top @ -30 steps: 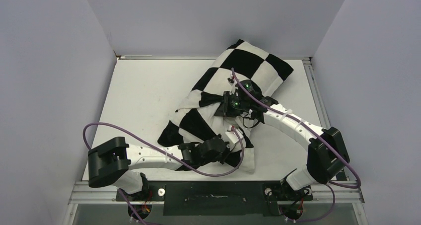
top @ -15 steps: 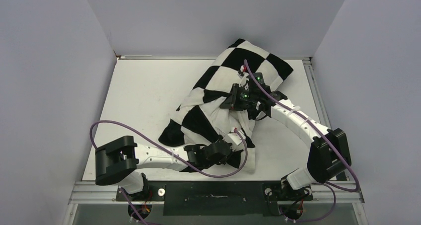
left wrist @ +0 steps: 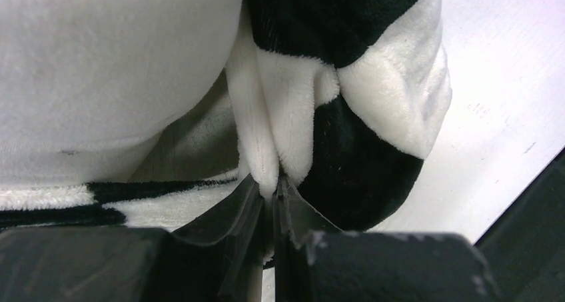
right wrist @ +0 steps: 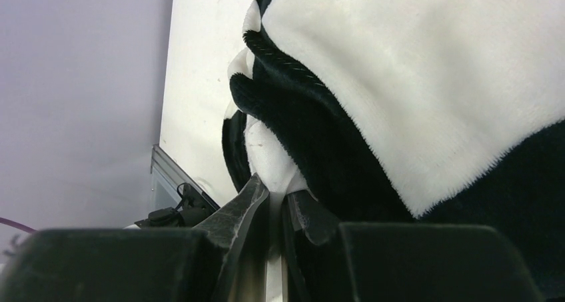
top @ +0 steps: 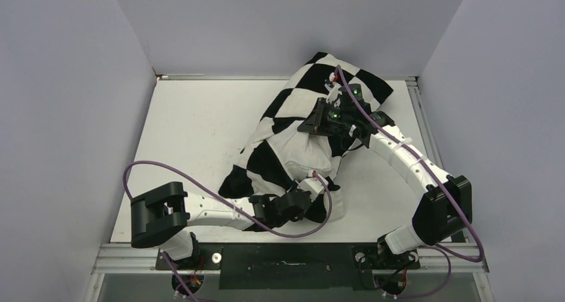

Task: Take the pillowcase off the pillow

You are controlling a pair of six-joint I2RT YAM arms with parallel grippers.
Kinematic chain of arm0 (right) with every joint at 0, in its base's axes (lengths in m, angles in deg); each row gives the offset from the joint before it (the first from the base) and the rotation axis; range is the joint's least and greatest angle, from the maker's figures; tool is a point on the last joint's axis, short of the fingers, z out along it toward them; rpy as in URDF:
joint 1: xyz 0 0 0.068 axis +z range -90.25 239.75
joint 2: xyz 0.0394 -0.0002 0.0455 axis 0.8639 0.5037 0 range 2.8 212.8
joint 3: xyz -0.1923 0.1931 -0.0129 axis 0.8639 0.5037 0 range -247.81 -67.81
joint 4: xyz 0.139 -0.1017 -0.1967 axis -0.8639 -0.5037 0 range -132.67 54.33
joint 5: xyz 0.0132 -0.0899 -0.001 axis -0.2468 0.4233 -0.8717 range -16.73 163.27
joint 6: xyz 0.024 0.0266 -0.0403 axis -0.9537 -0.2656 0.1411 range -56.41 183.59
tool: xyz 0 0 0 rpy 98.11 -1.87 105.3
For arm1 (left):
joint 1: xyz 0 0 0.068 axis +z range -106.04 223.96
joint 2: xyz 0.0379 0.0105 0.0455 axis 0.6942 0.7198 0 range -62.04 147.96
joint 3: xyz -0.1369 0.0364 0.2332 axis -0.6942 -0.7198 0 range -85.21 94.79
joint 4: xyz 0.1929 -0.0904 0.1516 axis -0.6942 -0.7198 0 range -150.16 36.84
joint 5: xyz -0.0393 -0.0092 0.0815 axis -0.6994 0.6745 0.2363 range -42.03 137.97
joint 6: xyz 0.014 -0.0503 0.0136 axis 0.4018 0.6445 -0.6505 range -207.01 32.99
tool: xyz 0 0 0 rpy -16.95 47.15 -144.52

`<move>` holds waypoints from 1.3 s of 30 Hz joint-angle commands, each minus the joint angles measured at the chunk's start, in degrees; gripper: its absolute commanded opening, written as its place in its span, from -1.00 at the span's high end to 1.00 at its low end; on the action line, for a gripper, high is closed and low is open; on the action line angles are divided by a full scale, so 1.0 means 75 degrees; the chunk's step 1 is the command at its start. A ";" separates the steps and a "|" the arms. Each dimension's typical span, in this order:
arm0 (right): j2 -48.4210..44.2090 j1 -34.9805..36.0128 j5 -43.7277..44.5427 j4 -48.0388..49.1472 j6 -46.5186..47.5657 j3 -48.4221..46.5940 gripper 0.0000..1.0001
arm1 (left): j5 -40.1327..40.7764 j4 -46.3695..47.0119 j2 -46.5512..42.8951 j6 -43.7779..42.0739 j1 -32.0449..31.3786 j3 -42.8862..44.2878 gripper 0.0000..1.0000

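Now your left hand is pinched tight on a white fold of the pillowcase at its near end. Your right hand is clamped on white cloth farther back. The pillowcase lies diagonally across the desk, its far end against the back wall.

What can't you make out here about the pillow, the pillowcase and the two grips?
Top external: where the left gripper bites is hidden under its own wrist and a pillowcase fold.
Top external: the pillowcase covers most of the pillow, so its outline is hidden.
Right wrist: the right gripper pinches white cloth; the tight crop hides whether it is pillow or case.
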State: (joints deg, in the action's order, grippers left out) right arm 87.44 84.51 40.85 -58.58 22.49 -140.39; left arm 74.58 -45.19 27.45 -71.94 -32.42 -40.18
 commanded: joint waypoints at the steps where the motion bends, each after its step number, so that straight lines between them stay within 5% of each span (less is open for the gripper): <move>1: -0.0592 -0.0313 0.0162 0.2337 0.0036 -0.0883 0.89 | -0.0827 -0.0752 0.0091 0.0578 -0.0386 -0.0125 0.76; 5: -0.0809 -0.0312 0.0108 0.2082 0.0349 -0.0202 0.89 | -0.0771 -0.0654 -0.0377 0.0614 -0.0386 -0.0026 0.55; 12: -0.1406 -0.0300 0.0300 0.1451 0.1021 0.1116 0.89 | -0.0705 -0.0591 -0.1797 0.0745 -0.0358 -0.0008 -0.30; 19: -0.1860 -0.0280 0.0738 0.0705 0.1697 0.2000 0.84 | -0.0317 -0.1189 -0.3577 0.1785 0.0330 -0.0257 -0.72; 30: -0.2118 -0.0187 0.1048 0.0348 0.2135 0.2521 0.83 | -0.0810 -0.2240 -0.4089 0.3945 0.3286 -0.0399 -0.88; 39: -0.2053 -0.0056 0.1303 0.0351 0.2195 0.2655 0.85 | -0.1295 -0.1723 -0.2946 0.3862 0.4027 -0.0220 -0.81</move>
State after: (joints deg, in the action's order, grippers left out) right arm 73.43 84.07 46.18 -57.38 37.07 -121.13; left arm 67.33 -61.00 2.78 -43.96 -3.24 -43.80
